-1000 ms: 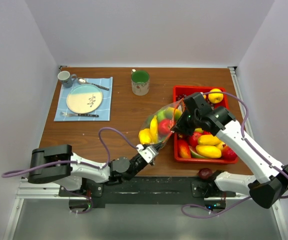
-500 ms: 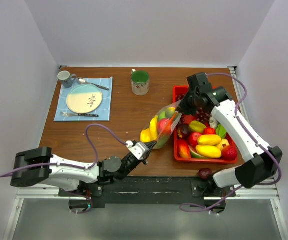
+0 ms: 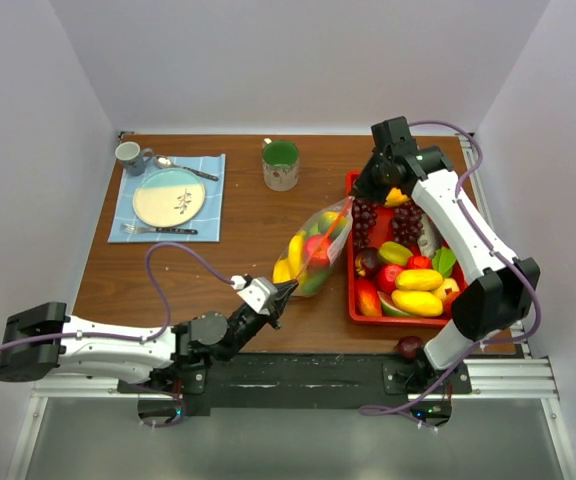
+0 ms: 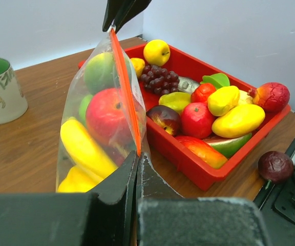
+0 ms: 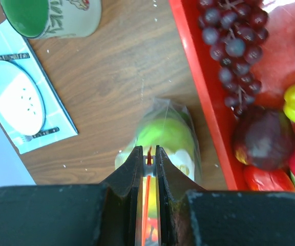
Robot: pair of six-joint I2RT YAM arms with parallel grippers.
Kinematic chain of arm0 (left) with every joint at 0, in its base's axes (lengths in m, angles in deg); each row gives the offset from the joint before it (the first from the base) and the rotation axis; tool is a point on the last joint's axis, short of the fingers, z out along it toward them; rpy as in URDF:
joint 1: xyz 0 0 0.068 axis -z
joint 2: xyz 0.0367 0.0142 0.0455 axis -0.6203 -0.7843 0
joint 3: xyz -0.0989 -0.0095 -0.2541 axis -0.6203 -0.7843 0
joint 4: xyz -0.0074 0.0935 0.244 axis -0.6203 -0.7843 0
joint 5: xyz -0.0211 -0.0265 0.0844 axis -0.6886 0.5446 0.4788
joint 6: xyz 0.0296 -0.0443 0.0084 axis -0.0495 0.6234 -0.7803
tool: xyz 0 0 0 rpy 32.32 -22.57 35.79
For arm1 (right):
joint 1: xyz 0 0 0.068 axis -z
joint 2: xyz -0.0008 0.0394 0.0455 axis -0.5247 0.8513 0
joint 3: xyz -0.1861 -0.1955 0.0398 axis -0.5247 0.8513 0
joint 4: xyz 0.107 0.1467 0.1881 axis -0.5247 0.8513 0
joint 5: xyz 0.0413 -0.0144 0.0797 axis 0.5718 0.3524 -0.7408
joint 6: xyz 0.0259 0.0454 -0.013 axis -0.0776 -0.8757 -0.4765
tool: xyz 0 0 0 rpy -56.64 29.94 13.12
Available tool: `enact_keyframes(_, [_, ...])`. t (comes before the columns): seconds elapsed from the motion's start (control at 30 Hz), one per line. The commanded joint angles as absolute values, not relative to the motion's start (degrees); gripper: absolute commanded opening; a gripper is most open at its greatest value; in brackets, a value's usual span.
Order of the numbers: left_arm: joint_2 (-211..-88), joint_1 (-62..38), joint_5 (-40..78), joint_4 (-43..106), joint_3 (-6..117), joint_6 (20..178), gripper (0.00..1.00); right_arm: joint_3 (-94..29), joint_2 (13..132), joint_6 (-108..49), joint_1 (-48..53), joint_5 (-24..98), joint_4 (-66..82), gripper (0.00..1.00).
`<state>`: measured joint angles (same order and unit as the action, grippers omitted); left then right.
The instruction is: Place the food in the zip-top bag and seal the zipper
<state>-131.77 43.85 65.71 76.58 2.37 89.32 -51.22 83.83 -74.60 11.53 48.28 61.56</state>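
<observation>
Two claws hold one bag [image 3: 313, 250] between them. Our left claw [image 3: 278, 292] is pinched tight on the near end of the zipper [image 4: 127, 92]. Our right claw [image 3: 354, 198] is squeezed narrow on the far end. The zipper runs in a straight orange line from one claw to the other.

Under that line the bag is full of food [image 4: 86, 148]. We see a red apple [image 4: 106, 115] in the middle, a green apple [image 4: 99, 72] close to the right claw, and yellow pieces close to the left claw. We cannot tell if the bag's bottom touches the table [image 3: 238, 230]. We also cannot tell if the zipper is pressed closed all along.

Just to the right of the left claw sits a red tray [image 4: 183, 161], right beside the bag. It has more food in it, with grapes [image 4: 157, 81] below the right claw. One purple fruit [image 3: 409, 347] lies outside the tray, at the near edge.

A cup [image 3: 280, 165] stands left of the right claw. A plate [image 3: 168, 197] lies well off to the left.
</observation>
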Motion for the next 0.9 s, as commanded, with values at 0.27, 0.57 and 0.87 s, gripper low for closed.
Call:
enact_keyframes(0.27, [-125.58,44.28,69.03,69.58,2.61,93.45,0.00,-61.46,90.30,-69.33,12.66,49.83,55.55,0.00])
enact_keyframes(0.57, [-128.48,36.55,57.81,62.99,7.53,104.06,0.00,-61.72,91.27,-65.90,10.29,44.99,52.82,0.00])
enact_keyframes(0.87, [-137.27,35.05,53.12,54.73,17.73,106.88,0.58,-59.02,92.41,-61.16,9.14,50.06,54.84,0.00])
